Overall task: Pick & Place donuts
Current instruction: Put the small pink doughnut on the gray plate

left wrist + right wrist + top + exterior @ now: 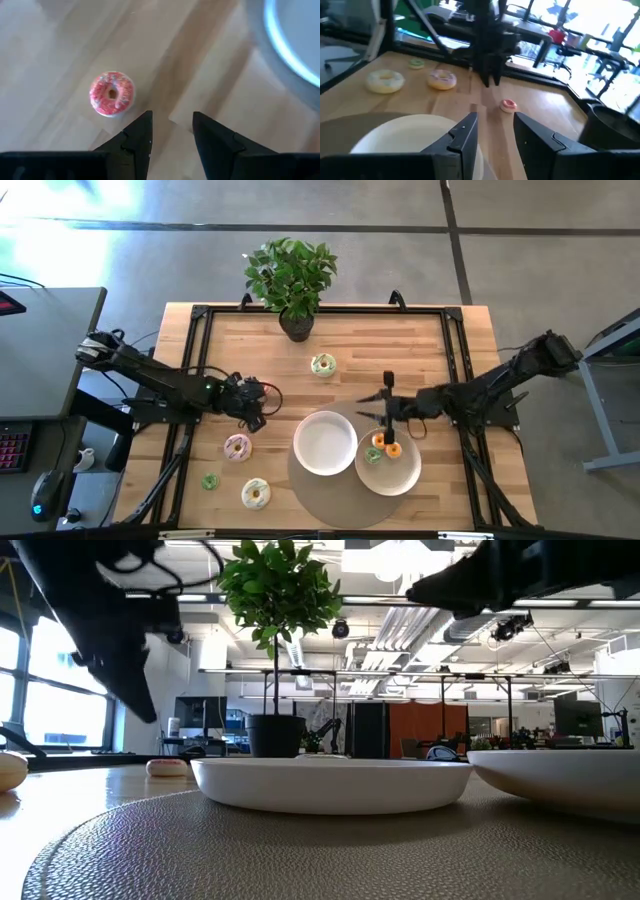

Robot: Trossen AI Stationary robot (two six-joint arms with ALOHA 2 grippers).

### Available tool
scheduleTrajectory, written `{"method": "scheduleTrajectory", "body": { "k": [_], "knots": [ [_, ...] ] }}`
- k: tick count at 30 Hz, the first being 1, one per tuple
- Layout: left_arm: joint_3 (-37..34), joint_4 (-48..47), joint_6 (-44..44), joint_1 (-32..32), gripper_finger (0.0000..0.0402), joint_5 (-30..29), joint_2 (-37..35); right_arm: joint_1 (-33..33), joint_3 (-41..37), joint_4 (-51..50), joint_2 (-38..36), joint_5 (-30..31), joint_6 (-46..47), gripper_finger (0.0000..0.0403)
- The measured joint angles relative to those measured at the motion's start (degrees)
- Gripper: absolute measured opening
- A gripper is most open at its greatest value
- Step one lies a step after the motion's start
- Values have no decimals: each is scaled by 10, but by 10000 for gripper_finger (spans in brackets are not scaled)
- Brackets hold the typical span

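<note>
Left gripper — jaws apart, empty, held above the wooden surface; a small pink donut is seen just ahead of them, off to one side, untouched. Right gripper — jaws apart, empty, held up near the middle white plate. Three donuts, two orange and one green, are lodged on the neighbouring plate. Larger pink, yellow, and small green donuts are left on the surface.

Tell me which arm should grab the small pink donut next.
Left. The left gripper hangs close by the small pink donut, jaws open; the right gripper is farther off, beyond the white plate.
</note>
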Motion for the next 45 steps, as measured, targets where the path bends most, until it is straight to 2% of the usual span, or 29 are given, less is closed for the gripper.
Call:
{"method": "scheduleTrajectory", "body": {
  "k": [5,9,13,20,24,29,34,39,42,45],
  "knots": [
    [-16,4,-2,48,138,-36,38,-55,0,10,1,-17,5,123],
    [-18,42,34,78,138,-13,77,-79,0,9,1,-54,6,123],
    [-18,90,75,91,138,24,117,-89,0,3,1,-82,33,123],
    [-15,104,71,97,133,-6,167,-90,0,-13,1,-96,44,123],
    [-16,103,73,105,98,-19,169,-90,0,-14,1,-99,44,123],
    [-10,97,76,120,16,-17,169,-90,0,-14,1,-99,44,123],
    [41,115,125,115,18,48,164,-89,0,-15,1,-116,-7,123],
    [108,205,233,96,4,165,165,-89,0,-22,1,-154,-102,123],
    [150,246,266,92,8,224,165,-89,0,-29,1,-169,-120,123],
    [181,262,281,94,3,249,165,-89,0,-31,2,-200,-117,123]
  ]
}}
